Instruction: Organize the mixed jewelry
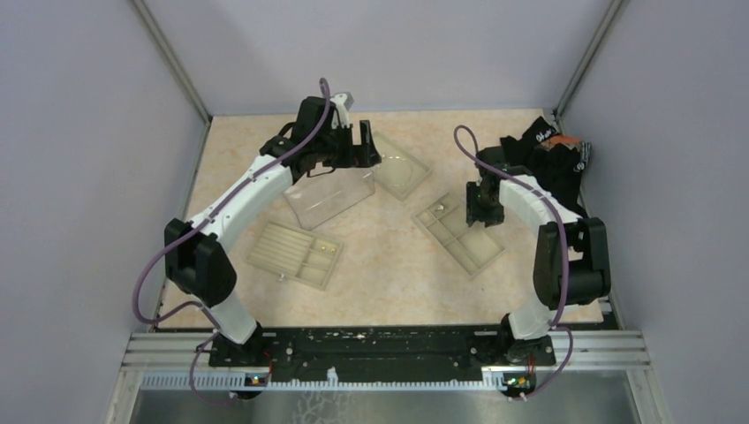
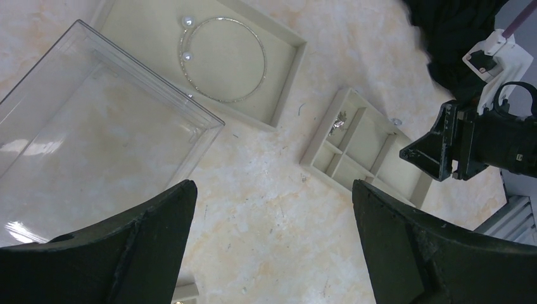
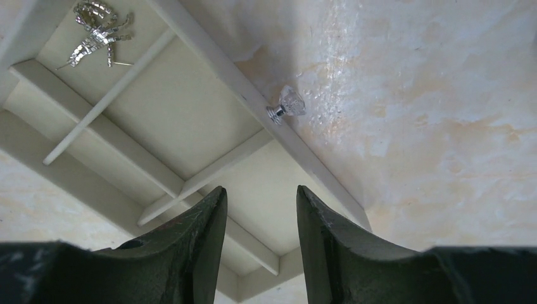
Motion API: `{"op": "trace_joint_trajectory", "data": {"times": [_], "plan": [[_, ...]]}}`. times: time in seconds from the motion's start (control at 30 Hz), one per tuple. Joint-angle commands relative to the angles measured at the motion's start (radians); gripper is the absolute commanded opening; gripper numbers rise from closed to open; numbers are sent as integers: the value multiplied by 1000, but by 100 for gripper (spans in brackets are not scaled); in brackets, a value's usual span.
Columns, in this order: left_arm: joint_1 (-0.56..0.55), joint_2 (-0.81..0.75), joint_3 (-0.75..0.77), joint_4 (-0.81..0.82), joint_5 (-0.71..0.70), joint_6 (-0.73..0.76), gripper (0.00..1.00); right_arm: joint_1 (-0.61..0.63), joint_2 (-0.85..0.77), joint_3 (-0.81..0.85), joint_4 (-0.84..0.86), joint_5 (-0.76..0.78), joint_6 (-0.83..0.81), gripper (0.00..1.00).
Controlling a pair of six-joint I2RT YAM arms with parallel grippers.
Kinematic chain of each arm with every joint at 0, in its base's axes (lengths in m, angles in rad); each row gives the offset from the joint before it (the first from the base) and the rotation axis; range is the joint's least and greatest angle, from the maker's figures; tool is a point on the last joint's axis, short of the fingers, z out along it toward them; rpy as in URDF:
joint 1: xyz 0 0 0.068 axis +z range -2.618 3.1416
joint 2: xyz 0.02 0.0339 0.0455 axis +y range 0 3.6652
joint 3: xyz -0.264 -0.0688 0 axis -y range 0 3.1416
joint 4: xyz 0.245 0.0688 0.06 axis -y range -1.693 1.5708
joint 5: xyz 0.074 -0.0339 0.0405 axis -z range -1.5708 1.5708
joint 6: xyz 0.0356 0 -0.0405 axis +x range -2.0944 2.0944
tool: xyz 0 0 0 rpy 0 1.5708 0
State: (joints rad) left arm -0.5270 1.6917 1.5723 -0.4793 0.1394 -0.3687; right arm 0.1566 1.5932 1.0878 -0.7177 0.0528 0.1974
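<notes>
A thin silvery bangle (image 2: 221, 60) with two pearl ends lies in a shallow beige tray (image 2: 290, 85). A sparkling silver brooch (image 3: 95, 31) rests in an end compartment of the divided beige tray (image 3: 209, 57). A small crystal knob is fixed to that tray's outer wall. My right gripper (image 3: 259, 196) hangs open over another compartment of this tray, with nothing between its fingers. My left gripper (image 2: 272, 183) is wide open above bare table between the clear box and the divided tray (image 2: 316, 155).
A clear plastic box (image 1: 329, 194) lies left of centre. Another divided beige tray (image 1: 294, 253) sits near the left arm. A black cloth heap (image 1: 552, 159) fills the back right corner, close behind the right arm. Grey walls enclose the table.
</notes>
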Motion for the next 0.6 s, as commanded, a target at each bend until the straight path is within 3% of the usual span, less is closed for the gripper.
{"op": "trace_joint_trajectory", "data": {"times": [0.0,0.23,0.57], "plan": [[-5,13,34,1,32,-3,99,3,-35,24,15,38,-40,45],[-5,-6,-3,3,33,-3,99,-39,-1,35,-12,42,-55,38],[-5,-14,-15,-3,31,-5,99,-49,54,13,10,38,-54,37]]}}
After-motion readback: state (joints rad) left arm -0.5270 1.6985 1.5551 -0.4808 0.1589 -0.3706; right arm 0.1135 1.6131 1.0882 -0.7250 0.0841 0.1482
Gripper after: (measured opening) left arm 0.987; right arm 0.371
